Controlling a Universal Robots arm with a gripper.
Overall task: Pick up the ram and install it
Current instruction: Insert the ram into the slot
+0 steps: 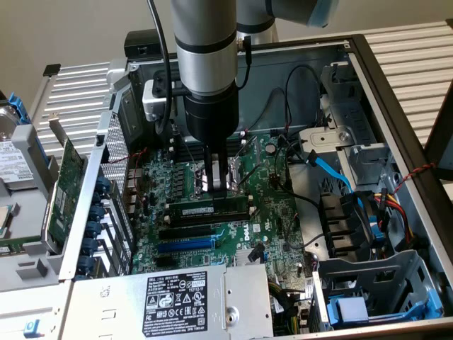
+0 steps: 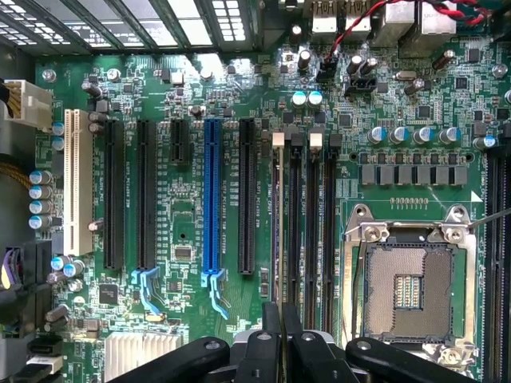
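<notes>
Gripper (image 1: pixel 220 187): clenched just above the ram (image 1: pixel 209 210); I can't tell if it pinches it.
Risk: if I press off-centre, one end may stay unseated.

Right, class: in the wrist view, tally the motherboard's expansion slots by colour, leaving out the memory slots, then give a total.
White slot: 1
Blue slot: 1
Black slots: 4 (three long, one short)
Total: 6
</notes>
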